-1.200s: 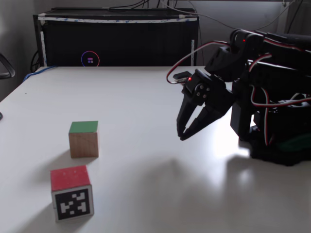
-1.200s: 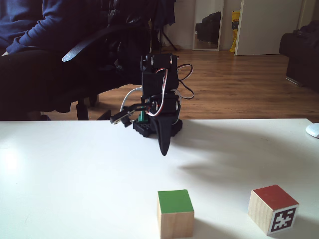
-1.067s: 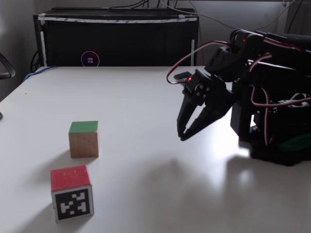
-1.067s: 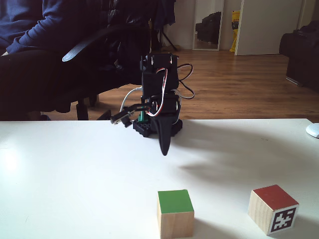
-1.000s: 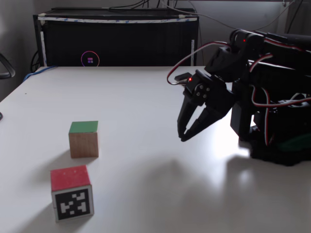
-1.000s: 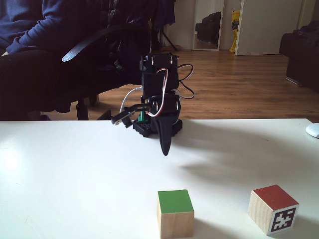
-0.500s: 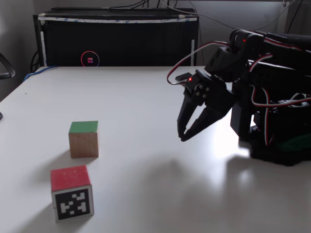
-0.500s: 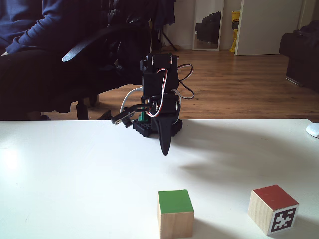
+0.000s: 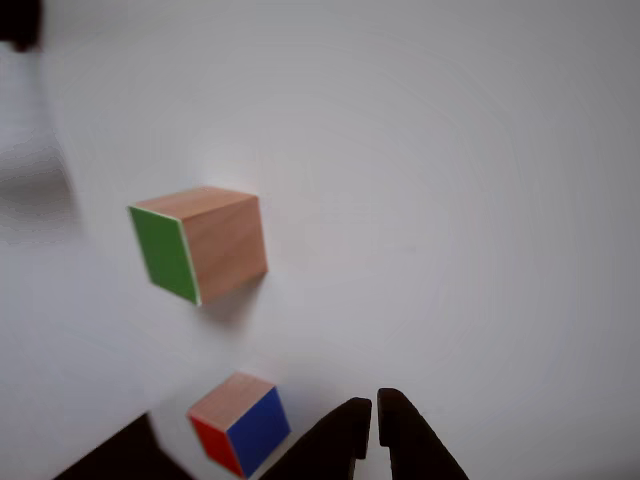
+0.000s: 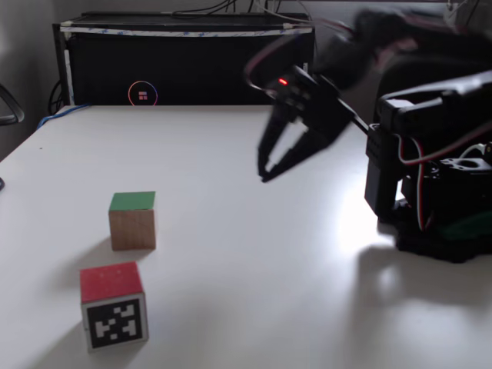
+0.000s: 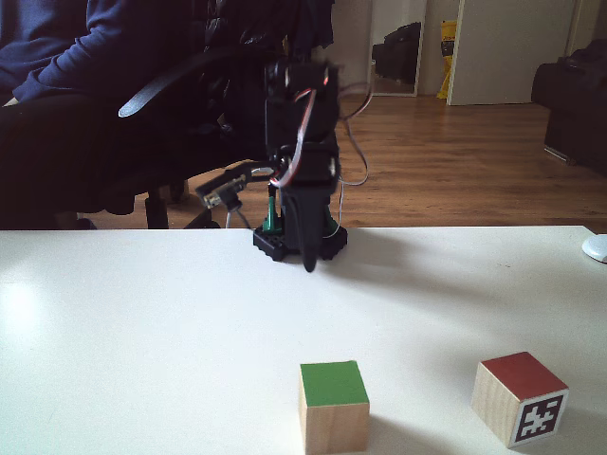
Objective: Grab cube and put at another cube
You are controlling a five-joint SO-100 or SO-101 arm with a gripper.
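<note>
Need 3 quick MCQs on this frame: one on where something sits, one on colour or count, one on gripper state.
1. In the fixed view facing the arm, the red-topped cube sits where relative to the green-topped cube?
A. to its right
B. on top of it
C. behind it, by the arm's base

2. How many cubes are on the table?
A. one
B. two
C. three

3. The gripper is:
A. clamped on the green-topped cube
B. pressing on the red-topped cube
C. raised off the table, holding nothing

Answers: 1 A, the red-topped one stands apart on the right. 2 B, both fixed views show two. 3 C, its tips hang in the air away from both cubes.
</note>
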